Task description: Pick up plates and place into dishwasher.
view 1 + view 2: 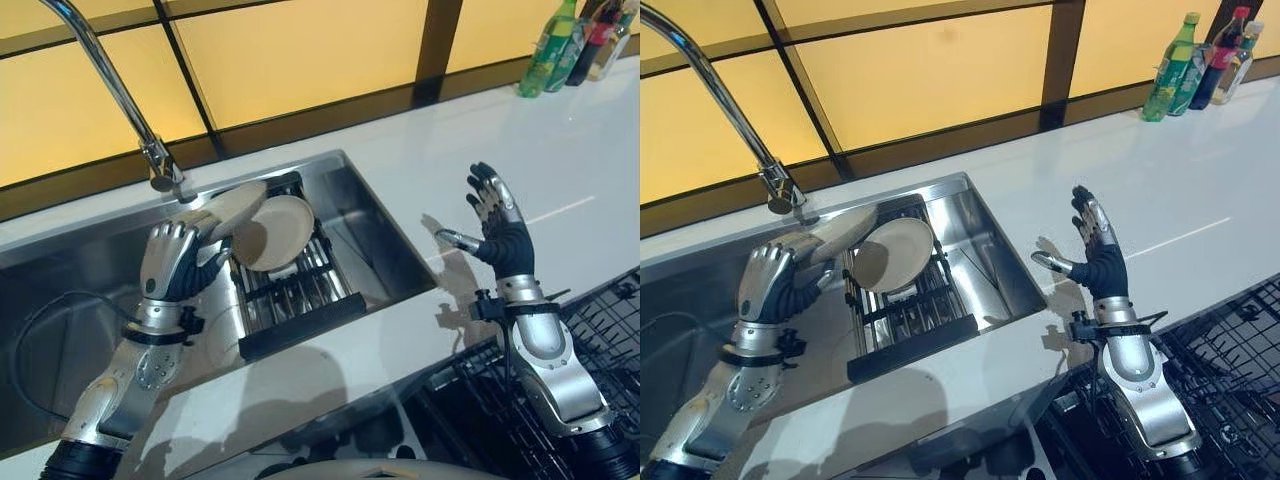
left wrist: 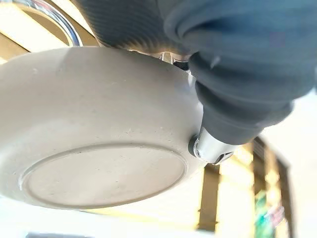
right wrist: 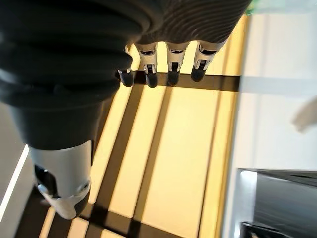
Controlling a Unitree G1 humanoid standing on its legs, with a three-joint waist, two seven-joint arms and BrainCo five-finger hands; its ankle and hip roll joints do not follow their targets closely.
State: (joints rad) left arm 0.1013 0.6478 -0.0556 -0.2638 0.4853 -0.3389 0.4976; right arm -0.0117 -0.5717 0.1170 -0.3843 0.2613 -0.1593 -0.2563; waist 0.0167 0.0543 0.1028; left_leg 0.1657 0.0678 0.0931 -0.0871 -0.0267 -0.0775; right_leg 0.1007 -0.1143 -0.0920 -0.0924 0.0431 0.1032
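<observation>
My left hand [image 1: 172, 262] is over the sink, shut on a beige plate [image 1: 232, 206] that it holds tilted just under the tap. In the left wrist view the plate's underside [image 2: 99, 134] shows close up, with the thumb [image 2: 213, 146] against its rim. A second beige plate [image 1: 278, 232] leans upright in the black dish rack [image 1: 295, 300] inside the sink. My right hand [image 1: 497, 225] is raised above the white counter right of the sink, open with spread fingers and holding nothing. The dishwasher's black wire rack [image 1: 615, 330] lies at the lower right.
A chrome tap [image 1: 110, 85] arches over the steel sink [image 1: 380, 235]. Bottles [image 1: 560, 40] stand at the counter's far right corner. The white counter [image 1: 560, 160] stretches behind my right hand. A yellow tiled wall backs everything.
</observation>
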